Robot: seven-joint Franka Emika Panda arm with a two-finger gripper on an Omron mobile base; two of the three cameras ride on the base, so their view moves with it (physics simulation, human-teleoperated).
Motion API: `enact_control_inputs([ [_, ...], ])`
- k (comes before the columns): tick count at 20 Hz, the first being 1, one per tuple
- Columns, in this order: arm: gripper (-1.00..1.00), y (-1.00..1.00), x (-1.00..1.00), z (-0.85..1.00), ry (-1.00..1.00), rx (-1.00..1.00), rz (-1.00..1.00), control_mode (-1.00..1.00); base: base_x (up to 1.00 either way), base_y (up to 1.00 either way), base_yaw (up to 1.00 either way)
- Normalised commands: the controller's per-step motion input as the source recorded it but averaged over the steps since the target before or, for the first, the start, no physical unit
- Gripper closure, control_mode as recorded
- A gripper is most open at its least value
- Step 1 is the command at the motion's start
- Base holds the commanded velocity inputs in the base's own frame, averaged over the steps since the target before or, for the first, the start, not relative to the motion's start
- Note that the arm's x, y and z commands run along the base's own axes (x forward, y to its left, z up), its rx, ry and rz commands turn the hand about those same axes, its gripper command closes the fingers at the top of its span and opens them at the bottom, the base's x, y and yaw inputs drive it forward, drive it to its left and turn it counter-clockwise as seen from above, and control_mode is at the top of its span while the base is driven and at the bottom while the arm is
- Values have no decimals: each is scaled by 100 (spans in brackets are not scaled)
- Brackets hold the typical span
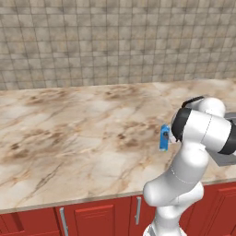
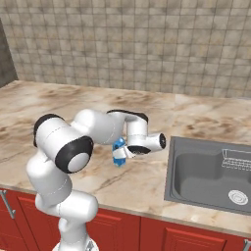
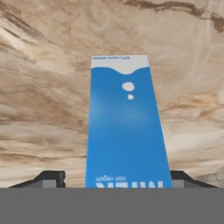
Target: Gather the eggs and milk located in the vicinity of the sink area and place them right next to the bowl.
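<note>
The table [image 1: 69,133] is a broad slab of veined marble in beige and brown, running the full width of both base views. Behind it rises a wall [image 1: 115,41] of small grey-tan square tiles. Below its near edge sit red cabinet doors [image 1: 87,219] with slim metal handles.

At the right end of the table, in the right base view, the sink area [image 2: 206,171] is sunk into the marble: a rectangular grey steel basin with a round drain near its right corner and a wire rack against its far right side. A corner of the same basin shows at the right edge of the left base view, partly hidden by the arm.

The milk [image 2: 118,151] is a slim bright-blue carton just left of the sink area, over the middle of the table. The hand [image 2: 122,153] meets it from the sink side, reaching out level from the white arm. In the hand view the milk lies between the two dark fingertips [image 3: 51,178], one at each side of its lower end, but the hand is not yet pinching the carton. The carton rests on the marble.
</note>
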Motion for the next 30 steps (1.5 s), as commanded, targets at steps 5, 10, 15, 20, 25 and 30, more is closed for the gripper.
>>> enact_control_inputs([
  [5, 100, 0, -1, 0, 0, 0, 0, -100, 0, 0, 0],
  [10, 100, 0, -33, 39, -12, 0, 0, -100, 0, 0, 0],
  [15, 100, 0, -57, 94, -31, -2, 5, -100, 0, 0, 0],
  [20, 100, 11, -57, 95, -36, -4, 11, -100, 0, 0, 0],
  [25, 100, 24, -64, 60, -39, -10, 12, -100, 0, 0, 0],
  [30, 100, 26, -58, 25, -32, -13, 6, -100, 0, 0, 0],
])
